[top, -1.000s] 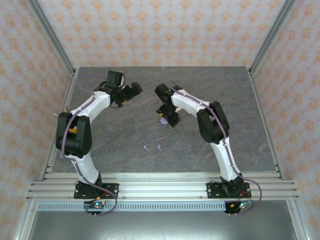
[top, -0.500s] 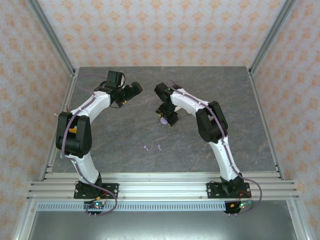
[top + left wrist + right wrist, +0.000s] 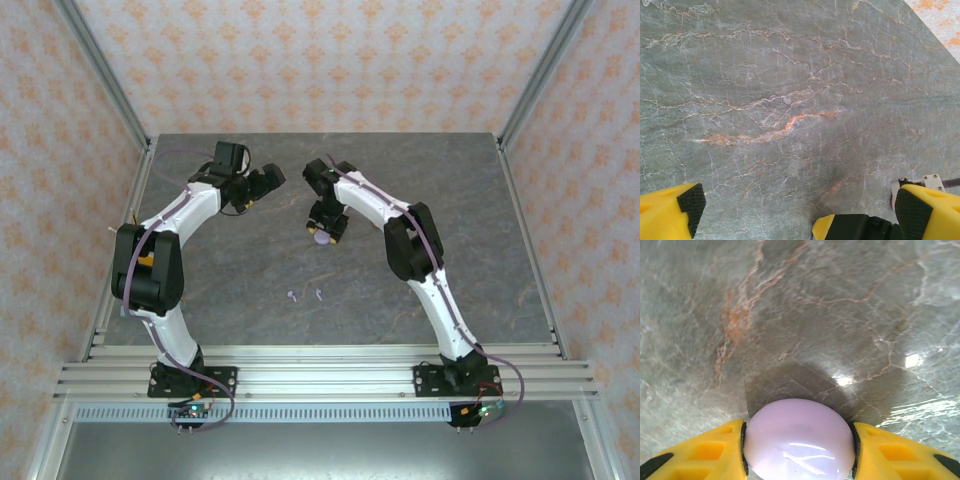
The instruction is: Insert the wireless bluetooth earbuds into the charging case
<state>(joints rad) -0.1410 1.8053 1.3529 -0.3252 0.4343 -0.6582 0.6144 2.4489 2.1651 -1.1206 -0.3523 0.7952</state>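
Observation:
A smooth, round, pale purple charging case (image 3: 799,440) sits between my right gripper's (image 3: 799,445) yellow fingers (image 3: 715,452), and both pads press against its sides. From above, the same case (image 3: 319,238) shows under the right gripper (image 3: 322,230) at mid-table; its lid looks closed. Two tiny pale purple earbuds (image 3: 292,296) (image 3: 319,294) lie loose on the table nearer the arm bases. My left gripper (image 3: 268,181) hangs open to the left of the right one. Its fingers (image 3: 690,202) stand wide apart over bare table, with nothing between them (image 3: 802,207).
The grey marbled tabletop (image 3: 230,270) is walled by a patterned enclosure with metal posts. A black and yellow part (image 3: 855,229) juts in at the bottom edge of the left wrist view. The earbuds have free surface around them.
The right gripper has closed onto the purple case and shifted slightly left and away from the bases with it. The left arm has not moved.

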